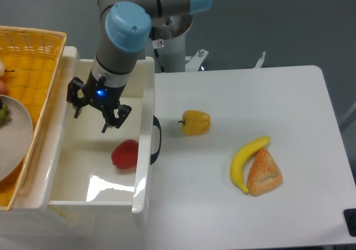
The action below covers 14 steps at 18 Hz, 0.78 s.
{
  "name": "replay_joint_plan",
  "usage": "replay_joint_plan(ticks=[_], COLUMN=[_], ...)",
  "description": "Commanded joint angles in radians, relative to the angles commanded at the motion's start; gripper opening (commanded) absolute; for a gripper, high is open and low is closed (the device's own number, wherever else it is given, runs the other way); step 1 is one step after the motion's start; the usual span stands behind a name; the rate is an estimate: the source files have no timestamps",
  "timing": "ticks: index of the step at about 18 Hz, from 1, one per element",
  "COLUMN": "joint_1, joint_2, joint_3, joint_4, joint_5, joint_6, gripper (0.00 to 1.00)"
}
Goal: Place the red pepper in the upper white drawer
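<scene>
From the fixed camera, the gripper (pixel 93 115) hangs over the upper white drawer (pixel 146 166), its 2 fingers spread apart with nothing between them. The red pepper (pixel 125 154) lies on the drawer floor, below and to the right of the fingers and clear of them, close to the drawer's front wall (the wall that carries the dark curved handle (pixel 156 140)). A bright glare patch sits on the drawer floor just below the pepper.

To the left, a yellow woven basket (pixel 34 58) overlaps the drawer's edge, and a pale plate (pixel 14 139) rests in it, partly cut off by the frame.

On the white table (pixel 289 94) to the right, 1 yellow pepper (pixel 196 122) sits near the drawer handle but apart from it. Further right, a banana (pixel 245 161) touches a piece of bread (pixel 263 173).
</scene>
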Motion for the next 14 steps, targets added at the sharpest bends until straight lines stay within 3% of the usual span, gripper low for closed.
replay_joint_plan(ticks=[14], joint_1=[0.153], joint_2=[0.049], joint_3=[0.029], joint_4=[-0.002], joint_5=[-0.018], joint_6=[0.025], gripper=[0.76])
